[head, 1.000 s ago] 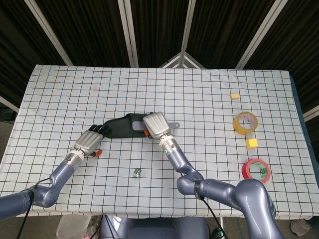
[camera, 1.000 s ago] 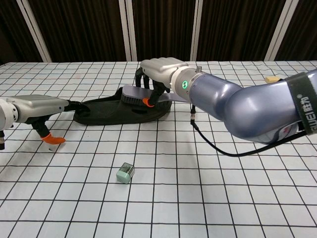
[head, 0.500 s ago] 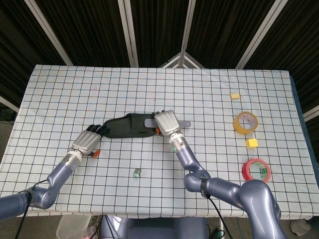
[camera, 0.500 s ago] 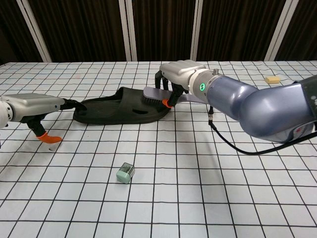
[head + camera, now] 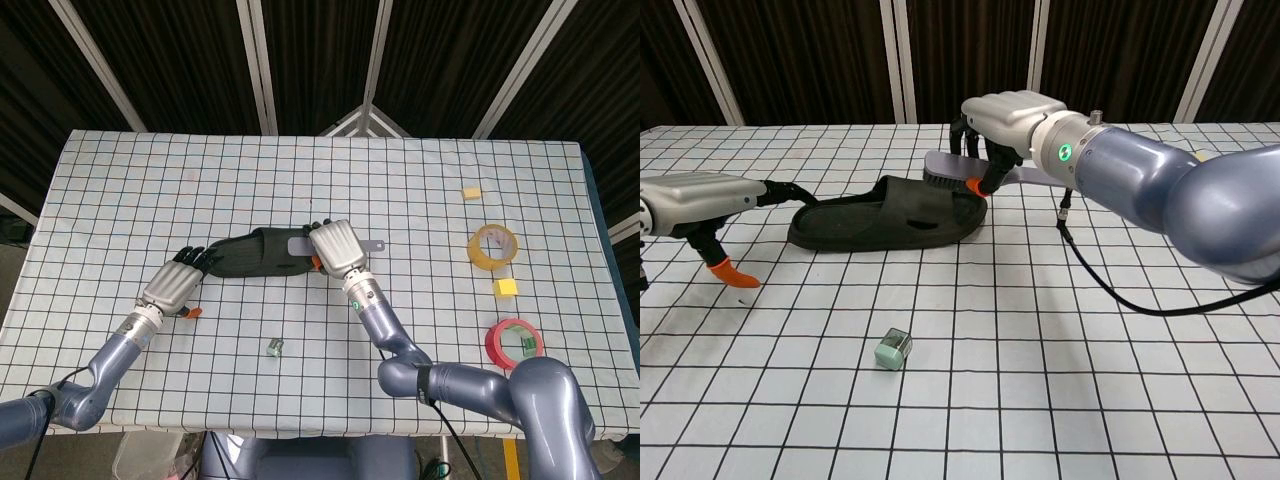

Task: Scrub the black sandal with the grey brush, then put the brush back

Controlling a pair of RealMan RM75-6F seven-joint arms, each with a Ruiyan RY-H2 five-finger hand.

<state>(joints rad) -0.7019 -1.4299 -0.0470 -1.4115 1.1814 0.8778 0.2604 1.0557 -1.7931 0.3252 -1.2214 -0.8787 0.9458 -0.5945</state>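
Note:
The black sandal (image 5: pixel 252 256) (image 5: pixel 885 218) lies flat mid-table, toe end to the right. My right hand (image 5: pixel 338 248) (image 5: pixel 1008 115) grips the grey brush (image 5: pixel 300 243) (image 5: pixel 948 171) from above. The brush head hovers just over the sandal's toe end, bristles down, and its handle sticks out to the right. My left hand (image 5: pixel 172 285) (image 5: pixel 695 195) is at the sandal's other end, with its dark fingertips touching that end. Its orange-tipped thumb points down toward the table, apart from the sandal, and the hand holds nothing.
A small grey-green block (image 5: pixel 276 348) (image 5: pixel 893 350) lies in front of the sandal. At the right are a yellow tape roll (image 5: pixel 493 246), a red tape roll (image 5: pixel 515 342) and two yellow cubes (image 5: pixel 471 193) (image 5: pixel 506 288). A checked cloth covers the table.
My right hand has carried the brush from the sandal's middle to its toe end and lifted it slightly. The left hand has risen a little, fingertips still at the sandal's end.

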